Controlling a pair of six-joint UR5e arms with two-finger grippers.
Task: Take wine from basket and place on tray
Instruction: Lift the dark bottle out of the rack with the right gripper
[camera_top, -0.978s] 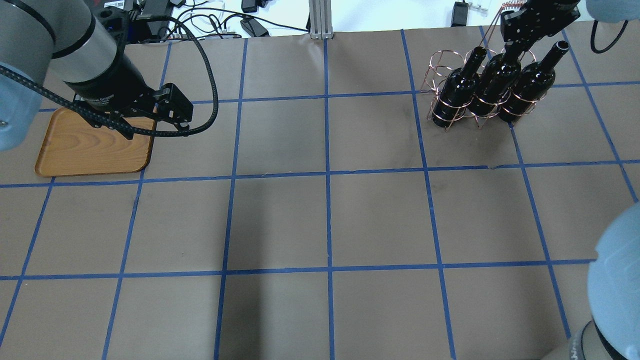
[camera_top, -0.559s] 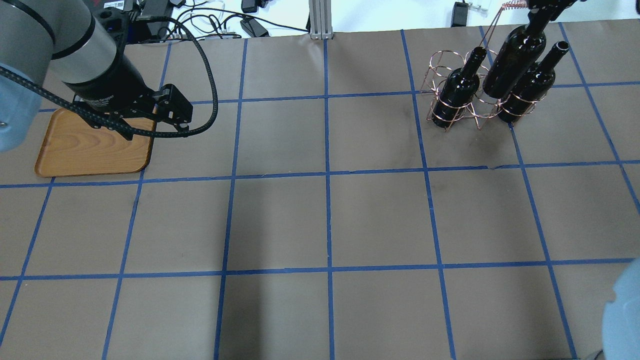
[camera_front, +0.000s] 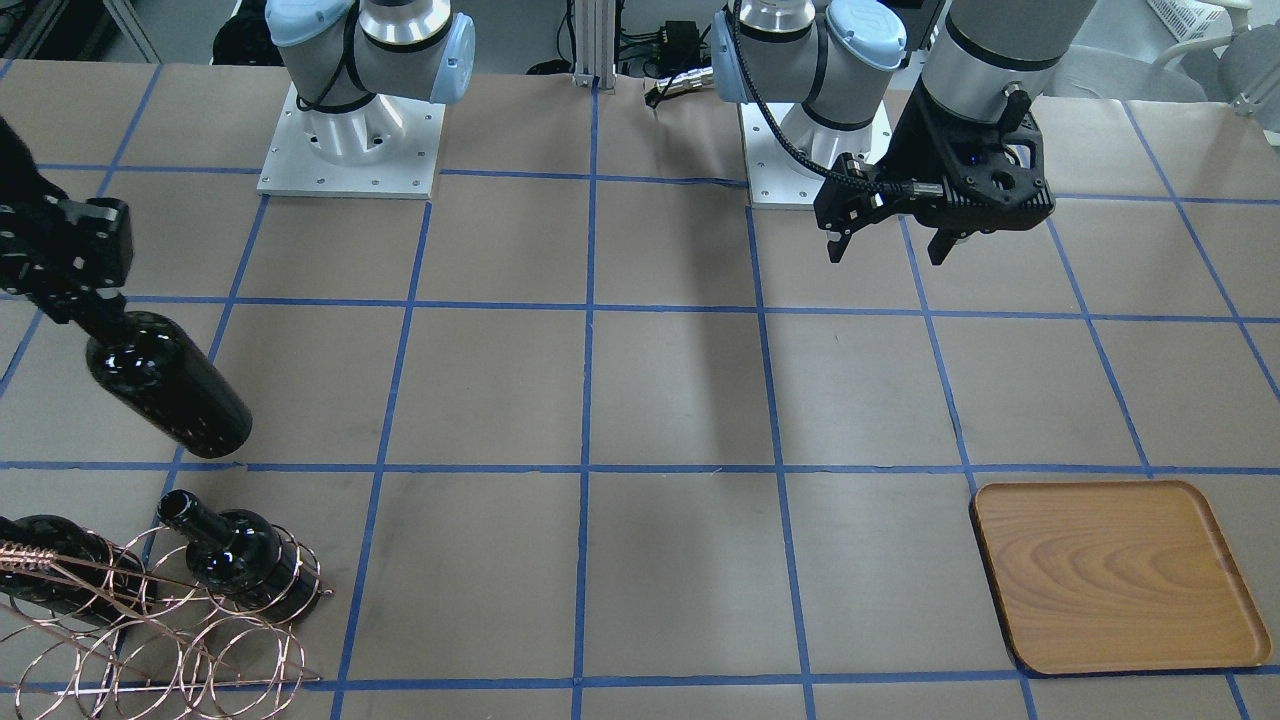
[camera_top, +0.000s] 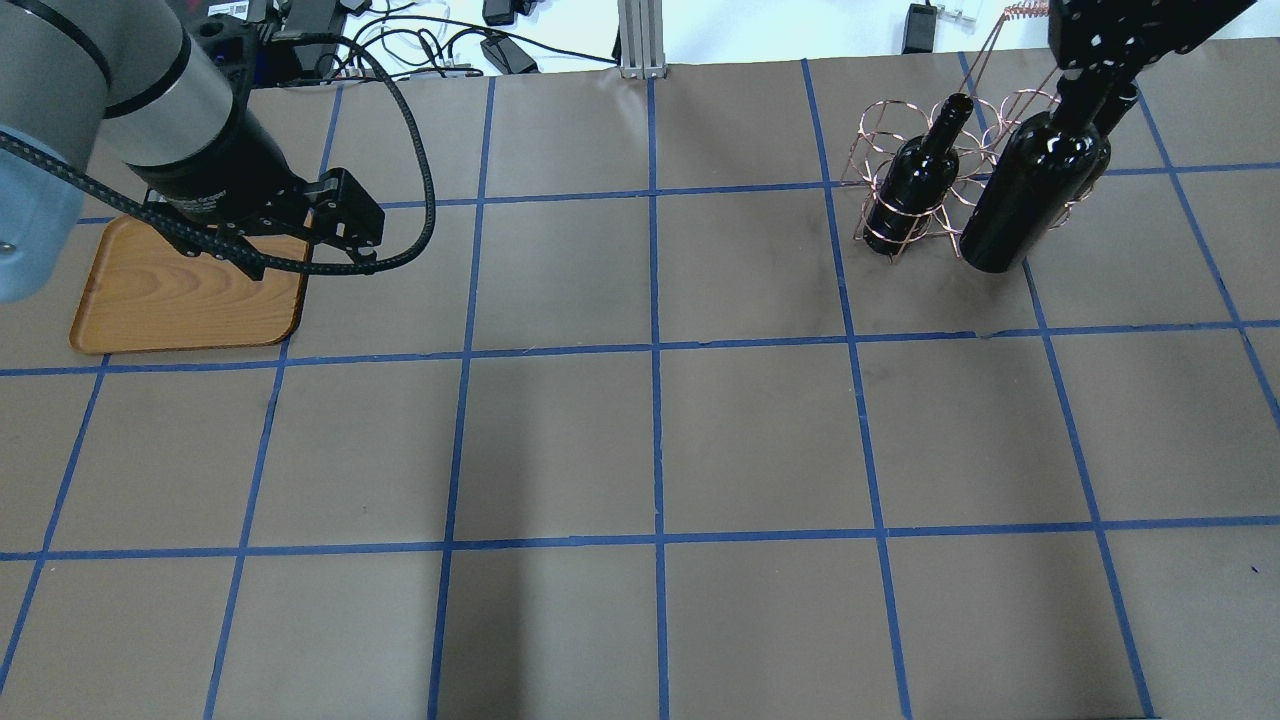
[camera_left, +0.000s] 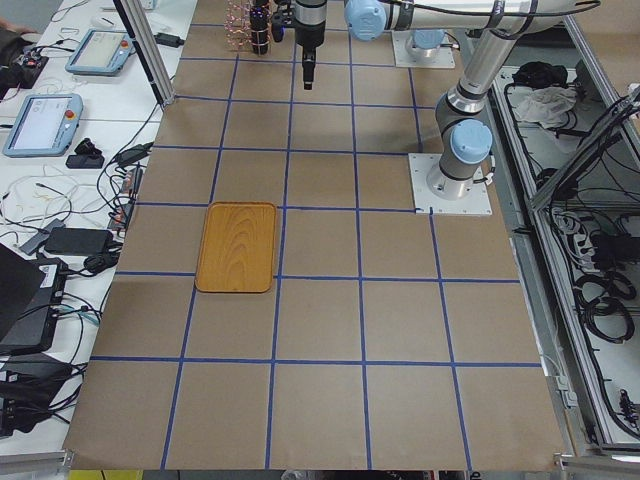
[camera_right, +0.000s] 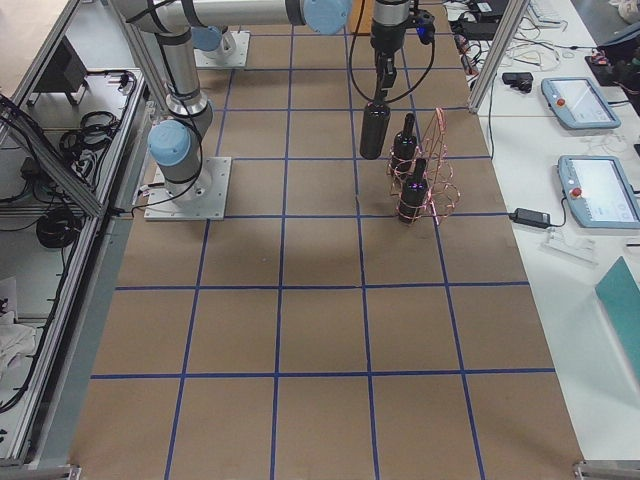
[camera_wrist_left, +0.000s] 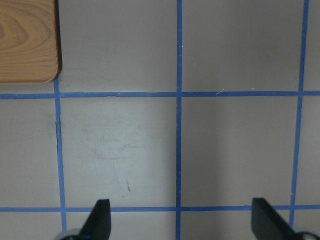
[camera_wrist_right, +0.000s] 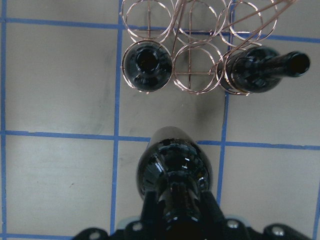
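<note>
My right gripper (camera_top: 1090, 85) is shut on the neck of a glossy black wine bottle (camera_top: 1030, 190) and holds it upright in the air, just on the robot's side of the copper wire basket (camera_top: 890, 120). The right wrist view shows the held bottle (camera_wrist_right: 175, 160) from above, clear of the basket (camera_wrist_right: 200, 75). Two more bottles stand in the basket's loops (camera_wrist_right: 147, 65) (camera_wrist_right: 260, 70). The wooden tray (camera_top: 180, 300) lies at the far left, with nothing on it. My left gripper (camera_top: 362, 235) is open and empty, hovering by the tray's right edge.
Blue tape lines grid the brown table top (camera_top: 650, 440). Cables and power bricks (camera_top: 500, 45) lie beyond the table's far edge. An aluminium post (camera_top: 640, 40) stands at the far middle.
My right gripper has lifted the middle bottle up out of the basket and carried it toward the robot's side, clear of the rack. The left arm has not moved.
</note>
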